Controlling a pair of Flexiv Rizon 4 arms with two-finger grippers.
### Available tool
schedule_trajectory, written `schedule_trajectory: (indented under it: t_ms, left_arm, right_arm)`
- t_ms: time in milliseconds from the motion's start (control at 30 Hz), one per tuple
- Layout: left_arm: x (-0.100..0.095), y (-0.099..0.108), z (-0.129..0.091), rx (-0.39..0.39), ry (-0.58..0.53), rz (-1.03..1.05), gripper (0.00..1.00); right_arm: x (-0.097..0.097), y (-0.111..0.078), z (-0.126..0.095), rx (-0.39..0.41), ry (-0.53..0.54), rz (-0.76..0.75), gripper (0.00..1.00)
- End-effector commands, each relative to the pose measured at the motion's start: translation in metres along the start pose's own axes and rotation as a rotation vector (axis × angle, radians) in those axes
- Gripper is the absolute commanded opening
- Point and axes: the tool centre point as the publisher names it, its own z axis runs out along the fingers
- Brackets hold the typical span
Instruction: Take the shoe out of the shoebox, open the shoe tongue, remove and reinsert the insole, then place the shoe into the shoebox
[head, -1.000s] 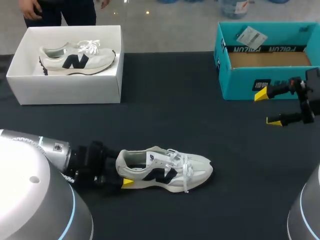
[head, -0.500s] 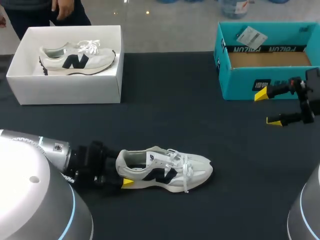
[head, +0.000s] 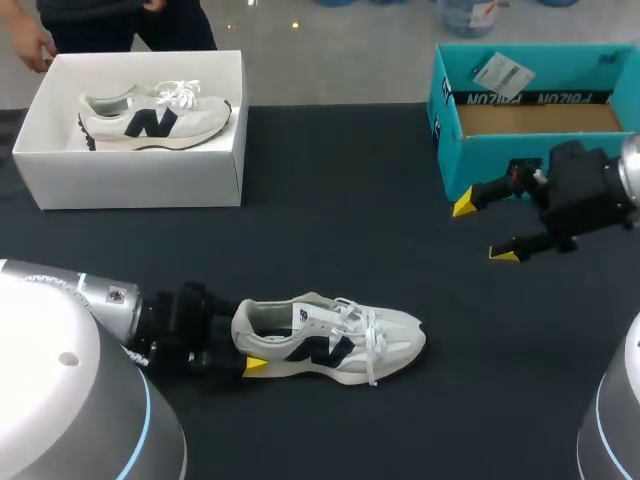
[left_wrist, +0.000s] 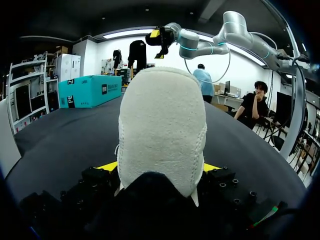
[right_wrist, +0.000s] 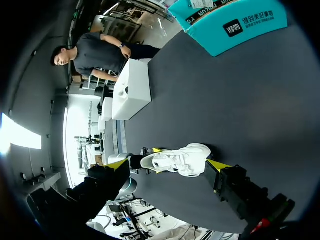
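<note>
A white shoe with a dark logo (head: 330, 338) lies on its sole on the black table, toe pointing right. My left gripper (head: 240, 345) is at its heel, one finger on each side, shut on the heel. In the left wrist view the heel (left_wrist: 162, 130) fills the space between the yellow tips. My right gripper (head: 480, 230) hangs above the table at the right, in front of the teal box, open with nothing in it. From the right wrist view the shoe (right_wrist: 177, 160) lies far ahead of the right gripper (right_wrist: 166, 165). The white shoebox (head: 140, 180) stands at the back left with a second shoe (head: 150, 115) in it.
An open teal cardboard box (head: 480, 165) stands at the back right, close behind my right gripper. A person stands behind the white shoebox, with a hand (head: 30, 48) near its back left corner.
My right arm has moved left, from the table's right edge toward the middle, with its gripper still open. The left gripper and the shoe have stayed put.
</note>
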Motion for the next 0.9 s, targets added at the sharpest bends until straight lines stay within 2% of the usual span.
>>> schedule_trajectory:
  t_ms: [33,167,333,800,833,900]
  left_arm:
    - [0.001,0.000,0.000,-0.003,-0.001,0.000,0.00]
    - [0.001,0.000,0.000,-0.003,-0.001,0.000,0.00]
    - [0.001,0.000,0.000,-0.003,-0.001,0.000,0.00]
    - [0.001,0.000,0.000,-0.003,-0.001,0.000,0.00]
    - [0.001,0.000,0.000,-0.003,-0.001,0.000,0.00]
    - [0.001,0.000,0.000,-0.003,-0.001,0.000,0.00]
  right_arm:
    - [0.022,-0.011,0.043,-0.027,-0.075,-0.008,1.00]
    - [0.034,-0.022,0.067,-0.003,-0.157,-0.003,1.00]
    - [0.042,-0.040,0.105,0.063,-0.178,0.005,1.00]
    - [0.042,-0.040,0.105,0.063,-0.178,0.005,1.00]
    - [0.048,-0.036,0.116,0.107,-0.274,0.007,1.00]
    - [0.057,-0.034,0.133,0.091,-0.456,0.027,1.00]
